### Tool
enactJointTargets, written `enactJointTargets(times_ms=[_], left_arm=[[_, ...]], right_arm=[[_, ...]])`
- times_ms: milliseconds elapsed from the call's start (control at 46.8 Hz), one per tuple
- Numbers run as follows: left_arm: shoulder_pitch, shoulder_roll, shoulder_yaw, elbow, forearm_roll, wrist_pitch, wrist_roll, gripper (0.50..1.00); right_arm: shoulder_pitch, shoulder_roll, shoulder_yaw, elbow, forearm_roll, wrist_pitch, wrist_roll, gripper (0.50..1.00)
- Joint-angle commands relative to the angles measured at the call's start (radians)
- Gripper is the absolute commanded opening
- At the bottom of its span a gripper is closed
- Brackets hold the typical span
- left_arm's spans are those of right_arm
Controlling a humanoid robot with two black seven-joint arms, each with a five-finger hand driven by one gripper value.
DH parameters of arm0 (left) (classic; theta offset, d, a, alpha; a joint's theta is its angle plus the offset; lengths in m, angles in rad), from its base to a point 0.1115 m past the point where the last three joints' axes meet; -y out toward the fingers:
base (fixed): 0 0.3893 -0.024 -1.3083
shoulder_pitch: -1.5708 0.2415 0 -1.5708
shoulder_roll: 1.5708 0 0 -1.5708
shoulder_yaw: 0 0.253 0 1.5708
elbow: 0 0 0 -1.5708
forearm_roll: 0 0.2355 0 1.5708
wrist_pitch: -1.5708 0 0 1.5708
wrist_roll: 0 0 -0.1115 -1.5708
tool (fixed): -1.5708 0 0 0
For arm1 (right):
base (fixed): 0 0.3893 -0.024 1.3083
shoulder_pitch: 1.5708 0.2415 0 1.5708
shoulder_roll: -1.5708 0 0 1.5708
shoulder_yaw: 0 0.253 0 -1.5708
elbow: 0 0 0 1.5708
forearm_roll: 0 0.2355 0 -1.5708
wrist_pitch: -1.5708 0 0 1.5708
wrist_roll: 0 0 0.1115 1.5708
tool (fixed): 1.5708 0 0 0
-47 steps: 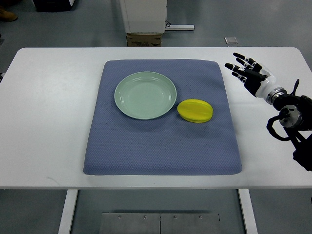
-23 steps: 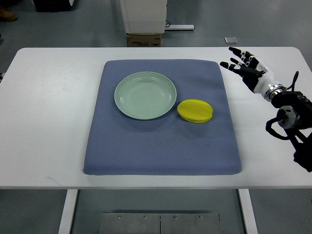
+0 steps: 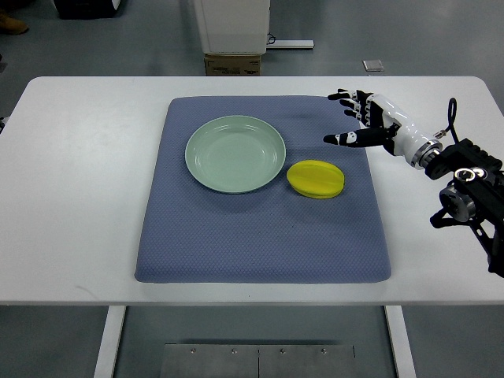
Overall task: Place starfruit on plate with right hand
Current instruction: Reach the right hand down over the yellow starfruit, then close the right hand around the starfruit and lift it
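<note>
A yellow starfruit [image 3: 315,179] lies on the blue mat [image 3: 260,228], just right of a pale green plate [image 3: 235,153] that holds nothing. My right hand [image 3: 356,120] comes in from the right edge, fingers spread and holding nothing. It hovers over the mat's back right part, up and to the right of the starfruit, apart from it. The left arm does not show.
The mat lies on a white table [image 3: 79,181]. A cardboard box [image 3: 233,64] and a white cabinet base [image 3: 232,25] stand on the floor beyond the table's far edge. A small grey item [image 3: 373,65] lies on the floor there too.
My right hand has moved left from the bare table's right side to above the mat's back right corner, closer to the starfruit. The starfruit and plate have not moved.
</note>
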State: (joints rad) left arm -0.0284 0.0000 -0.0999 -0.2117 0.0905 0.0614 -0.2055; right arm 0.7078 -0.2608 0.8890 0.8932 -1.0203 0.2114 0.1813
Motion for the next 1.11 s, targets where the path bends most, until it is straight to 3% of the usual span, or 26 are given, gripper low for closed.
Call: enactJointTargets(times_ms=[0, 363, 833, 1089], left_arm=[[-0.001, 0.000, -0.001, 0.000, 0.000, 0.000, 0.000, 1.000], [-0.001, 0.000, -0.001, 0.000, 0.000, 0.000, 0.000, 1.000], [-0.001, 0.000, 0.000, 0.000, 0.000, 0.000, 0.000, 1.000], [-0.001, 0.000, 0.000, 0.000, 0.000, 0.000, 0.000, 1.000]], right_arm=[[0.001, -0.006, -0.019, 0.019, -0.038, 0.000, 0.007, 0.998], [-0.008, -0.020, -0.097, 0.093, -0.181, 0.000, 0.029, 0.998], [-0.016, -0.021, -0.166, 0.098, -0.218, 0.000, 0.032, 0.995], [-0.034, -0.015, -0.179, 0.092, -0.225, -0.001, 0.029, 0.962]])
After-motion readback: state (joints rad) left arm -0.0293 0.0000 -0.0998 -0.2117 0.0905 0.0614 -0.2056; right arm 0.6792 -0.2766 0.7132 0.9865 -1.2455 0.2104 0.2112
